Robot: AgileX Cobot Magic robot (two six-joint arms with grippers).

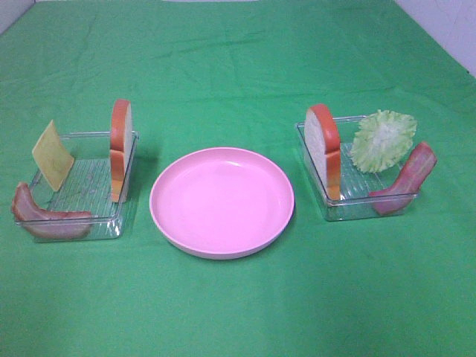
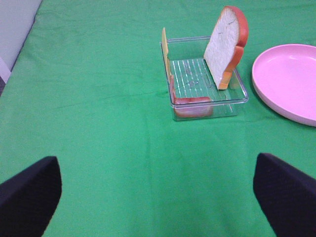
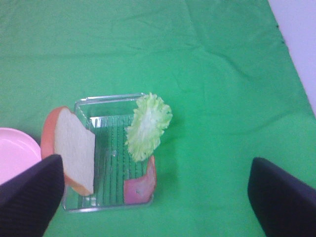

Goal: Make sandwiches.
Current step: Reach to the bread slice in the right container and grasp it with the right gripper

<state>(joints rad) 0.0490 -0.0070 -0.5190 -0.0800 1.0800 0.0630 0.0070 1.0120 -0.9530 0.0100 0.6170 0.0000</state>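
Nothing is stacked yet. The parts stand propped in 2 trays, probably so an edge sticks up for pinching: left bread (image 1: 121, 149), cheese (image 1: 52, 155) and left bacon (image 1: 44, 216) in the left tray (image 1: 108, 224); right bread (image 1: 322, 149), lettuce (image 1: 383, 140) and right bacon (image 1: 405, 178) in the right tray (image 1: 349, 212). The plate (image 1: 222, 201) lies between, within both arms' reach. The left gripper (image 2: 158, 197) and right gripper (image 3: 157, 197) hover with jaws wide, holding nothing. A creased green cloth (image 1: 238, 59) covers the table, and a pale wall (image 1: 450, 26) shows at the corners.
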